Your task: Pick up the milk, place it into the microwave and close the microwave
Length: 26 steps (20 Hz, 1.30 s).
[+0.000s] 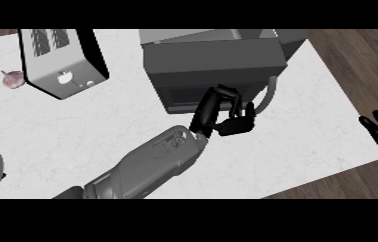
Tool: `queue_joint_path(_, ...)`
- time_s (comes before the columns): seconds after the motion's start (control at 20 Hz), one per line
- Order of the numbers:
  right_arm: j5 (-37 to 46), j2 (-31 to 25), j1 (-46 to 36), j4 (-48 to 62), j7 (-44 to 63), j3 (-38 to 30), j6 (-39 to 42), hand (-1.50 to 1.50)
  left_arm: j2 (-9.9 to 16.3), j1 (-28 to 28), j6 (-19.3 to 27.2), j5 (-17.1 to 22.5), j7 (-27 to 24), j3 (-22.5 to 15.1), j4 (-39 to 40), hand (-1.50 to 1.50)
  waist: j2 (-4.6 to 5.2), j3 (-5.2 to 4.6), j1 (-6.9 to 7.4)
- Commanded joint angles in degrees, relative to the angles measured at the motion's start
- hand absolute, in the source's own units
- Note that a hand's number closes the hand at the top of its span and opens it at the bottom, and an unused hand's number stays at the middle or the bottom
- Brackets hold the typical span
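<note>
The dark grey microwave (214,61) stands at the back middle of the white counter (74,131). Its door (210,92) with the dark window faces me and looks closed, with a curved grey handle (269,93) on its right side. My left hand (225,117) comes in from the lower left and is half-closed, its curled fingers (220,97) up against the door's front. The milk shows nowhere. My right hand (368,123) shows only as relaxed fingers at the right edge, away from the microwave.
A silver toaster (59,61) stands at the back left, with a pale garlic bulb (11,78) beside it at the left edge. A dark object (2,172) peeks in at the lower left edge. The counter ends at the wooden floor (347,51) on the right.
</note>
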Motion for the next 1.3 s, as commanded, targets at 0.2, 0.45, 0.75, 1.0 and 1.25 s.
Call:
queue_joint_path(0.2, -2.1, -1.0, 0.2, -1.6, 0.7, 0.9, 2.2, -1.50, 0.1, -4.8, 2.9, 3.0, -4.2, 6.2, 7.0, 1.50, 0.34, -0.06, -0.01)
queue_joint_path(0.45, -3.1, -2.2, -0.2, -2.4, 1.2, 0.8, 2.8, -1.50, 0.1, -5.0, 2.8, 4.7, -5.8, 5.4, 8.1, 1.50, 0.66, -0.12, -0.52)
queue_joint_path(0.75, -4.3, -2.8, 0.3, -3.4, 1.6, 1.3, 4.0, -1.50, 0.1, -5.8, 2.4, 6.8, -8.2, 5.7, 9.7, 1.50, 0.84, -0.10, -1.09)
queue_joint_path(1.0, -5.2, -3.5, 0.0, -4.1, 2.0, 1.2, 4.4, -1.50, 0.1, -7.0, 3.2, 7.9, -9.8, 6.0, 11.8, 1.50, 1.09, -0.05, -1.89)
queue_joint_path(1.25, -5.8, -3.9, -0.3, -5.0, 2.6, 1.8, 4.5, -1.50, 0.1, -7.0, 3.0, 9.5, -11.0, 5.8, 11.9, 1.50, 1.31, -0.09, -1.91)
